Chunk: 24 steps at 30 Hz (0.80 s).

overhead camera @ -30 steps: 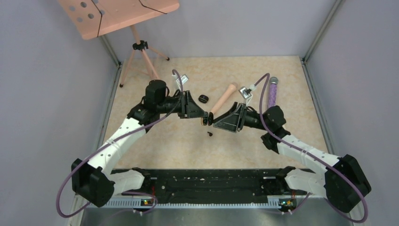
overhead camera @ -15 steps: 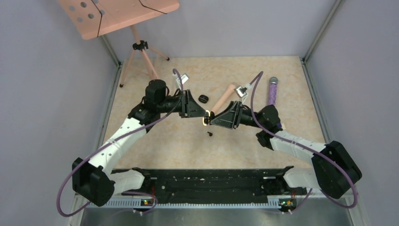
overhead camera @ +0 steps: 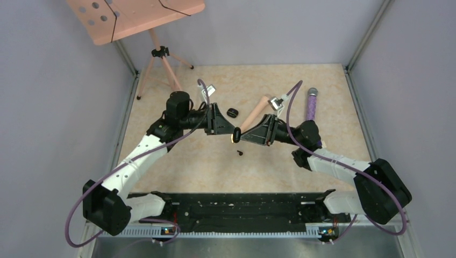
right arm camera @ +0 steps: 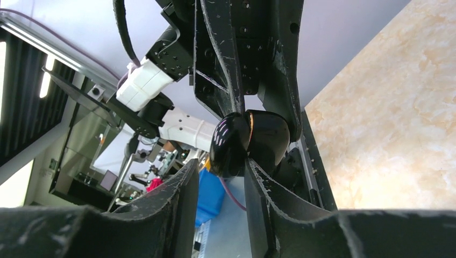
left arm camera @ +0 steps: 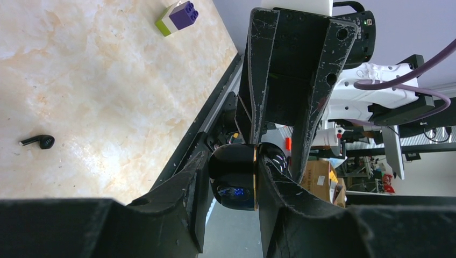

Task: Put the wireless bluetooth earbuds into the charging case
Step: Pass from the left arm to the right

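1. Earbud [overhead camera: 240, 153], a single small black bud with a short stem, lies alone on the marbled worktop [overhead camera: 193, 161]. It is the thing nearest the arm bases, just short of the two wrists.
2. Just beyond it, the charging case [left arm camera: 234, 185] is held off the worktop where both arms meet. Its two halves meet at a gold seam and blue spots show on the outside.
3. Left fingers [left arm camera: 188, 185] are clamped on the half with the blue spots, pressing both its sides.
4. Right fingers [right arm camera: 177, 188] straddle the other half with a narrow gap; I cannot tell whether they squeeze it.
5. Farther back lie a black rounded lump [overhead camera: 232, 112], a wooden stick [overhead camera: 256, 112] beside it, and a purple handle [overhead camera: 311, 105] off to the right.
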{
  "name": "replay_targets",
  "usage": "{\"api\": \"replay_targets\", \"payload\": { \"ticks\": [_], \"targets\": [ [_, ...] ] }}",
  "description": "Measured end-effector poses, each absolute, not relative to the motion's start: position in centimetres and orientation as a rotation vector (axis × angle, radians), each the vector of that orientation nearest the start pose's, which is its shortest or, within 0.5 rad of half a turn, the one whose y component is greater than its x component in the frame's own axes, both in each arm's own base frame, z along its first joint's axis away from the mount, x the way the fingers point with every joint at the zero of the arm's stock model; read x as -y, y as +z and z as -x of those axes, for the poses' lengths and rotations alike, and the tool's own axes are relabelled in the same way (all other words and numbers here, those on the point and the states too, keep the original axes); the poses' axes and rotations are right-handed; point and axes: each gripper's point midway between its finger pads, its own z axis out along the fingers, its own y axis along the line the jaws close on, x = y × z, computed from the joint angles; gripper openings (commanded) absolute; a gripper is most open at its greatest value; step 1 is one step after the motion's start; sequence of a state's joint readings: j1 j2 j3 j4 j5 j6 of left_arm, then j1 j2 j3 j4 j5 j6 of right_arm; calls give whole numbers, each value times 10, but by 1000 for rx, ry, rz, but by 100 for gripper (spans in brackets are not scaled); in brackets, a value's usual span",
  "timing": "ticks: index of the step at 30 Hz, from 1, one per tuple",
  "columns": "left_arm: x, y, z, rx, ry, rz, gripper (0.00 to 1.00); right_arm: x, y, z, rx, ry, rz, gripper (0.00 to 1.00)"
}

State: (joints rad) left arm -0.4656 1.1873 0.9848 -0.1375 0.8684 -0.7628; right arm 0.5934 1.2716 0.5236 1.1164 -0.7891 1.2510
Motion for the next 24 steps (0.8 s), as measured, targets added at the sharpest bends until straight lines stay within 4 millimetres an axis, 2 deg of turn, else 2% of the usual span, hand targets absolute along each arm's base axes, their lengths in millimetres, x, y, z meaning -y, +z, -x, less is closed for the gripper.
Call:
{"api": "replay_targets", "payload": {
  "ticks": [1,4,5,8,11,16,20,24],
  "targets": [
    [280,285,-217,-2112,-1603,-361,0,-308,292,-185,-1594,1972,350,35],
    [280,285,-217,-2111,-1604,-362,0,-308,292,-185,-1596,1976,345,50],
    [280,285,-217,-2111,-1604,-363,0,-308,292,-185,-1597,1977,343,52],
    [280,285,-217,-2111,-1603,-363,0,-309,291,-186,-1602,1976,338,54],
    [279,283,-217,-2117,-1594,-361,0,-309,288,-188,-1621,1966,322,60],
    [275,270,-219,-2172,-1531,-336,0,-310,277,-199,-1702,1867,291,67],
    [272,268,-220,-2190,-1497,-329,0,-311,289,-205,-1710,1764,304,69],
    [271,269,-223,-2188,-1474,-328,0,-321,299,-210,-1727,1669,333,69]
  ]
}}
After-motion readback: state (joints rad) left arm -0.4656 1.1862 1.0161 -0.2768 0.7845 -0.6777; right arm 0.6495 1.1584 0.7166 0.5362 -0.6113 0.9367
